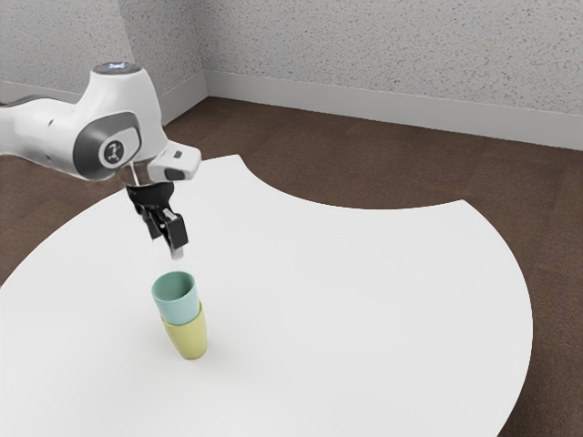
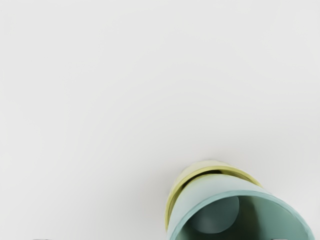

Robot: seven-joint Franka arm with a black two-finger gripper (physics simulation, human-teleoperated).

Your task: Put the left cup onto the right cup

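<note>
While the gripper [image 1: 171, 244] hangs above them, fingers parted and empty, the pale teal cup [image 1: 173, 291] sits nested, slightly tilted, in the yellow cup [image 1: 189, 339]. Both stand on a rounded white table [image 1: 364, 300] above a dark brown floor [image 1: 383, 155], with speckled grey walls [image 1: 392, 45] behind.

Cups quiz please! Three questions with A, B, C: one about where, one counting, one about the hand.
1. Where is the blue-green cup? A inside the yellow cup B beside it C lying far away
2. How many cups? A one B two C four
3. The hand is: A lifting a cup B tipping a cup C above the cups, touching neither
Answers: 1 A, it sits in the yellow rim; 2 B, one blue-green, one yellow; 3 C, a gap shows below it.
</note>
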